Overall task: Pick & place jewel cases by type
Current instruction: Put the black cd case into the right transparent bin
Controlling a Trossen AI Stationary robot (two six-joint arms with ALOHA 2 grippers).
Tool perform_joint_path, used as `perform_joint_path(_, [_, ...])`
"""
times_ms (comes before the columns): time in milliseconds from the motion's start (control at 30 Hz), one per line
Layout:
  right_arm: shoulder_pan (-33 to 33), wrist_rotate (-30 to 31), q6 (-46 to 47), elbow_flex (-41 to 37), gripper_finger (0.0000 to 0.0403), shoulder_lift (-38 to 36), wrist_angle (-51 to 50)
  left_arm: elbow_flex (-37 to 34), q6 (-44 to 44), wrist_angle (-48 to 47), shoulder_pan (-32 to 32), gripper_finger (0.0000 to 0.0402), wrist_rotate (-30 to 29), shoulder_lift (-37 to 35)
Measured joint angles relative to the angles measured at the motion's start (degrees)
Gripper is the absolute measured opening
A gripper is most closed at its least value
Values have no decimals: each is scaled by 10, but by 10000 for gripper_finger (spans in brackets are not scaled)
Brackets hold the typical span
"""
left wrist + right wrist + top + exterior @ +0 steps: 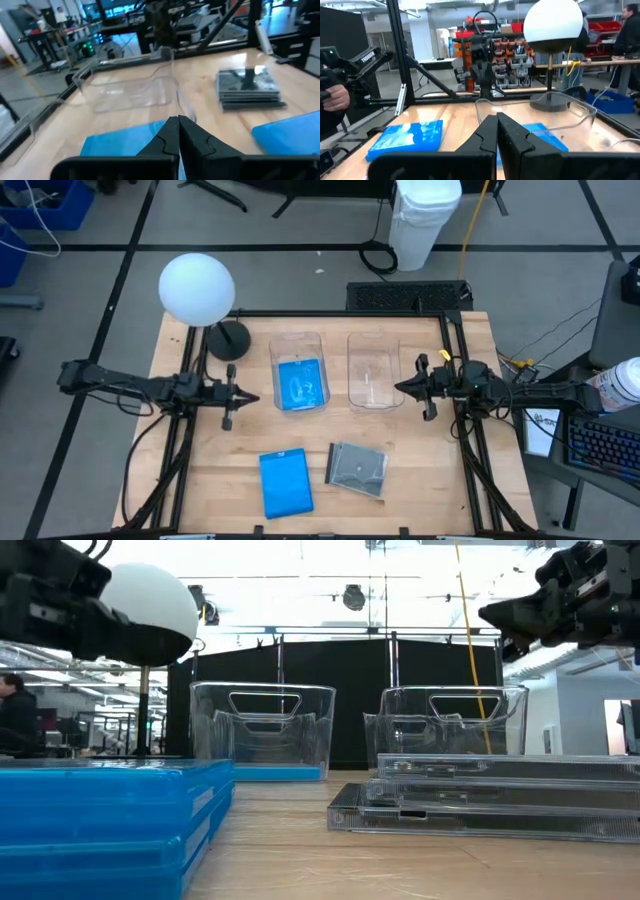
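- The left gripper (pixel 252 397) hangs over the left side of the table (pixel 420 500), just left of the tub with blue in it; its fingers are pressed together with nothing between them, as the left wrist view shows (pixel 178 131)
- The right gripper (pixel 400 388) hangs at the right side, its tip just beside the right edge of the empty tub, fingers likewise closed tip to tip on nothing (pixel 496 131)
- Two clear tubs stand side by side at the middle of the table: the left tub (pixel 298 345) has a blue jewel case (pixel 302 384) lying flat on its floor, the right tub (pixel 375 348) holds nothing I can make out
- Nearer the front edge lies a stack of blue cases (pixel 285 482), well clear of the tubs; from table height it looks like more than one case piled up (pixel 100 815)
- Just to its right, apart from it, sits a stack of grey see-through cases (pixel 358 469), set slightly askew (pixel 490 795)
- A lamp with a white globe (pixel 197 288) stands on its dark round base (pixel 229 340) at the back left corner
- A person's hand (pixel 332 97) shows in the room beyond the table in the right wrist view
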Motion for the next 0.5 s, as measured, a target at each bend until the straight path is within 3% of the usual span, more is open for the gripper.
perform_joint_path(100, [7,5,-31,39,0,13,-65,-7,-12,0,0,10,-15,0])
perform_joint_path(200, [37,52,-64,127,0,40,-141,-12,-14,-2,0,4,-25,0])
perform_joint_path(500, [223,294,-57,380,0,261,-391,-14,-12,-3,0,22,-25,0])
